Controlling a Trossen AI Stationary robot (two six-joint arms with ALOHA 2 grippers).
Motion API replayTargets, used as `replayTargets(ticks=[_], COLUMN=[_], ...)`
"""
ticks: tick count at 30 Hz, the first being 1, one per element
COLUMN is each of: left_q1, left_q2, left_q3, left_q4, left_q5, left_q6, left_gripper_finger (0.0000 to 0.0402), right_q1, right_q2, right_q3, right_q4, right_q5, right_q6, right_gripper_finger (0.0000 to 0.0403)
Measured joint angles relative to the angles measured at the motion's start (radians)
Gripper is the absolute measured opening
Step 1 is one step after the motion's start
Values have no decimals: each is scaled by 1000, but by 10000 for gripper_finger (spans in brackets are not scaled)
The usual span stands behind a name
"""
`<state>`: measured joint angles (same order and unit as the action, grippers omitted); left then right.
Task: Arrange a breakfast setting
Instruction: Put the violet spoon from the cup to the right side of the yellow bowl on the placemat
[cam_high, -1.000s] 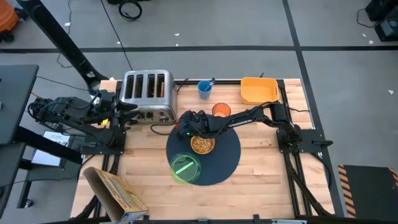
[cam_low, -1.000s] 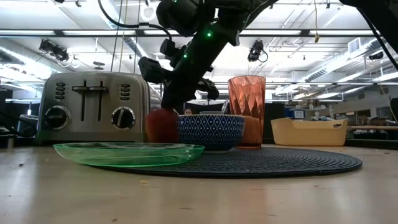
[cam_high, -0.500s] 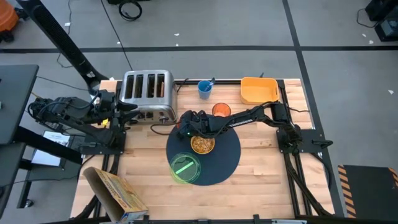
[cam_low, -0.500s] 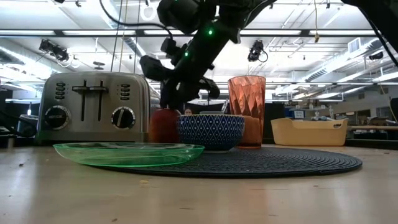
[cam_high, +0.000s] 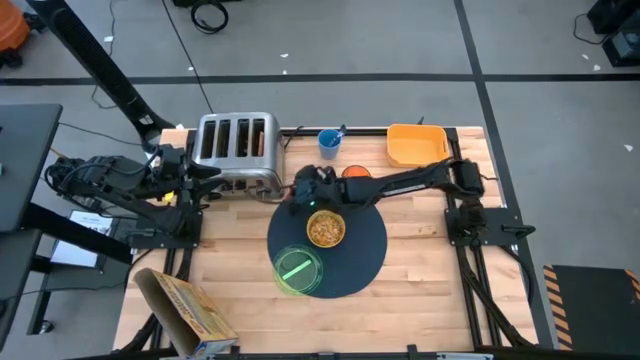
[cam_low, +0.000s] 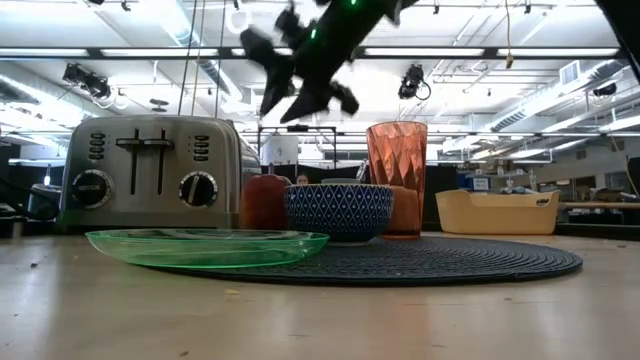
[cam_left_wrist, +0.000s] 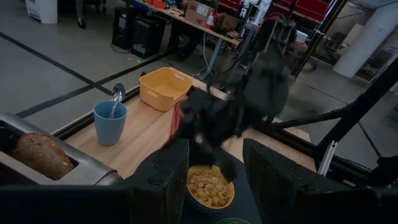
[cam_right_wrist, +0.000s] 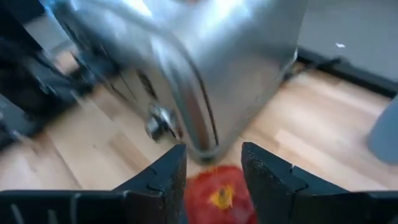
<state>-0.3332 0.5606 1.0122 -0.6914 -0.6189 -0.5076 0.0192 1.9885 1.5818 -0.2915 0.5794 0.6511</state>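
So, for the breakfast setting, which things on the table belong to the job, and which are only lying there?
Belong:
large round dark-navy mat
small blue-patterned cereal bowl
translucent green plate
orange faceted tumbler
red apple
toast slice, in the toaster

Lying about:
silver toaster
small blue cup
yellow rectangular bin
cardboard box

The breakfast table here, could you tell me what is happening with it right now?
The right gripper has just let go of the red apple and hangs open above it. The apple stands on the navy mat beside the cereal bowl, between it and the toaster. The bowl, green plate and orange tumbler sit on the navy mat. The left gripper waits open by the toaster.
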Motion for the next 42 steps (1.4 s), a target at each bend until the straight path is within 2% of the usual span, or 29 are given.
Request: replayTargets(ticks=[4,9,15,19,22,26,30,36,42], left_q1=[0,0,0,0,0,0,0,0,0], left_q2=[1,3,17,31,41,51,60,61,61], left_q3=[0,0,0,0,0,0,0,0,0], left_q4=[0,0,12,11,14,22,33,37,48], left_q5=[0,0,0,0,0,0,0,0,-1], left_q6=[5,1,-16,-23,-30,-31,-40,-59,-58], left_gripper_finger=[160,160,160,160,160,160,160,160,160], right_q1=[-32,-117,-279,-392,-463,-517,-530,-530,-530], right_q2=[-95,-206,-257,-258,-240,-192,-135,-80,-40], right_q3=[0,0,1,0,-6,-7,-8,-7,-7], right_q4=[-31,-152,-364,-420,-395,-393,-378,-347,-329], right_q5=[1,6,-6,-58,-86,-143,-188,-160,-134], right_q6=[1,50,127,126,82,64,87,87,95], right_gripper_finger=[180,212,214,213,213,210,204,190,155])
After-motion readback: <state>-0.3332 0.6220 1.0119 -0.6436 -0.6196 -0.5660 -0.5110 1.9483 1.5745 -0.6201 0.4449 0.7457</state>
